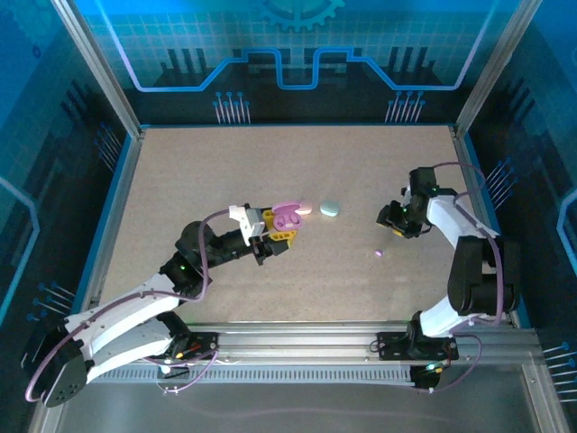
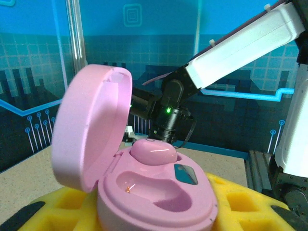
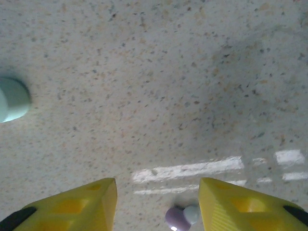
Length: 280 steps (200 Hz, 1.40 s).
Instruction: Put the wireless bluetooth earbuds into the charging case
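My left gripper [image 1: 273, 237] is shut on an open pink charging case [image 2: 159, 192], its yellow pads [image 2: 236, 202] pressing both sides. The lid [image 2: 91, 130] stands up on the left. A pink earbud [image 2: 154, 151] sits in the far slot, and the near slot [image 2: 154, 187] is empty. A purple and pale earbud [image 3: 180, 216] lies on the table between the fingers of my open right gripper [image 3: 157, 192], close to the right finger. In the top view that earbud [image 1: 379, 253] lies just in front of the right gripper [image 1: 389, 219].
A pale teal oval case [image 1: 331, 208] rests mid-table, and shows at the left edge of the right wrist view [image 3: 12, 98]. A small pale pink piece [image 1: 305, 209] lies between it and the pink case. The right arm [image 2: 240, 43] reaches across behind the case. Blue walls [image 1: 288, 54] enclose the table.
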Motion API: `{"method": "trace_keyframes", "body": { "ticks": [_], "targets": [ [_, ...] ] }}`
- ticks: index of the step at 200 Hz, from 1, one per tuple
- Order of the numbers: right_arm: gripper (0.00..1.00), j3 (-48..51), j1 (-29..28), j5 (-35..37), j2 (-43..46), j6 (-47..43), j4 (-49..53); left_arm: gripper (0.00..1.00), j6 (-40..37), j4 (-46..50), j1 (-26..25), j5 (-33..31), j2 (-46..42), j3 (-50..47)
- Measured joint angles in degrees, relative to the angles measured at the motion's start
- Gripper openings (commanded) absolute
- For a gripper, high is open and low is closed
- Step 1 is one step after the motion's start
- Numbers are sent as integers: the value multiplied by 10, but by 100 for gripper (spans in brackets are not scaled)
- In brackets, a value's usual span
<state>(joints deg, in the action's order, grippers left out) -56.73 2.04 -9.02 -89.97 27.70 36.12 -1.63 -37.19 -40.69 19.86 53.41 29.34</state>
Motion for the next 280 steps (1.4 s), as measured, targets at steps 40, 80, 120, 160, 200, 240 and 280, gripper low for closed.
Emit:
{"method": "trace_keyframes", "body": {
  "ticks": [40,80,120,160,200,240,280],
  "targets": [
    [51,-20,0,2,-39,-23,7,27,0,9,0,-6,-6,0],
    [49,-37,0,-2,-77,-32,14,27,0,9,0,-6,-6,0],
    [47,-33,-7,-11,-82,-36,19,27,0,9,0,-6,-6,0],
    [47,-33,-16,-35,-89,-42,21,27,0,9,0,-6,-5,0],
    [47,-24,-24,-36,-100,-42,30,27,0,9,0,-6,-5,0],
    [45,-12,-28,-34,-98,-42,28,27,0,9,0,-6,-5,0],
    [44,7,-34,-32,-82,-37,23,27,0,9,0,-6,-4,-3]
  ]
}}
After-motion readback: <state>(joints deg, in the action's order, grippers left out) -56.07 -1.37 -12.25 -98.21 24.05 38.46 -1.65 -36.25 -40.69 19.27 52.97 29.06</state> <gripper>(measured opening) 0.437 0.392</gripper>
